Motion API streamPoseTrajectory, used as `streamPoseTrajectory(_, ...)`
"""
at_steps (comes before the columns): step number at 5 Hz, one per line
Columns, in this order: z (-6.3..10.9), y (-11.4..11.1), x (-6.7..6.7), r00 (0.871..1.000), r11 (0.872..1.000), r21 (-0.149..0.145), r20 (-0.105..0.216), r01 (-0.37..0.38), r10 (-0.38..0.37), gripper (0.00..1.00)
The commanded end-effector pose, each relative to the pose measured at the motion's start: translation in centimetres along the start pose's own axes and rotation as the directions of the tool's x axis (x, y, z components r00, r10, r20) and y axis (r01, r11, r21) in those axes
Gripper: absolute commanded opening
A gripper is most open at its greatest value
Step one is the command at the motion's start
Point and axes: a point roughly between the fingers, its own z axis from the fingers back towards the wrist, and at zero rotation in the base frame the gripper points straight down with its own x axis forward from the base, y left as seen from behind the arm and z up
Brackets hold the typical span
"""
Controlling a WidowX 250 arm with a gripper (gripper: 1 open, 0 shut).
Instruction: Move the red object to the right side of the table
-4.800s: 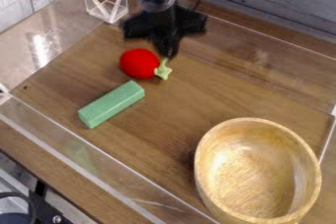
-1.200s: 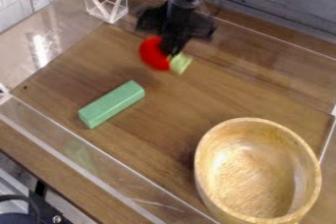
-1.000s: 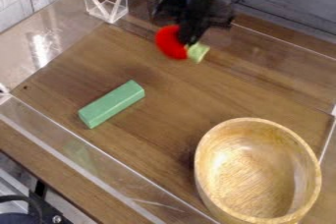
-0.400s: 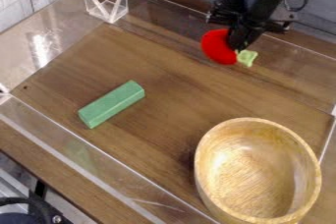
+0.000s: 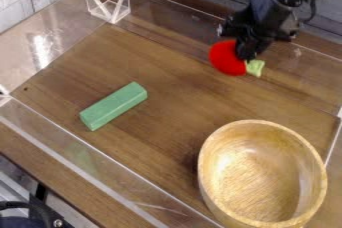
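One black gripper (image 5: 249,48) reaches down from the upper right. Its fingers are pinched shut on the red fruit (image 5: 225,59), close by its pale green leaf. The fruit is over the right half of the table (image 5: 174,72), near the far clear wall; I cannot tell whether it touches the wood. A green block (image 5: 114,105) lies flat well to the left, nearer the front. A round wooden bowl (image 5: 263,177) stands at the front right, apart from the fruit. A small clear stand (image 5: 107,2) sits at the far left.
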Motion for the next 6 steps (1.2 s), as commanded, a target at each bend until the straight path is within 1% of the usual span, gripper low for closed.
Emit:
streamPoseTrajectory(1, 1.8, 0.4, 1.0, 0.999, 0.999, -0.034, 0.020, -0.034, 0.035, 0.00)
streamPoseTrajectory(2, 1.9, 1.2, 0.6, 0.999, 0.999, -0.017, 0.012, -0.039, 0.039, 0.00)
streamPoseTrajectory(4, 0.8, 0.0, 0.6, 1.000, 1.000, -0.008, 0.007, 0.017, -0.017, 0.00)
streamPoseTrajectory(6, -0.8, 0.8, -0.2, 0.997, 0.997, 0.001, 0.002, 0.079, -0.079, 0.00)
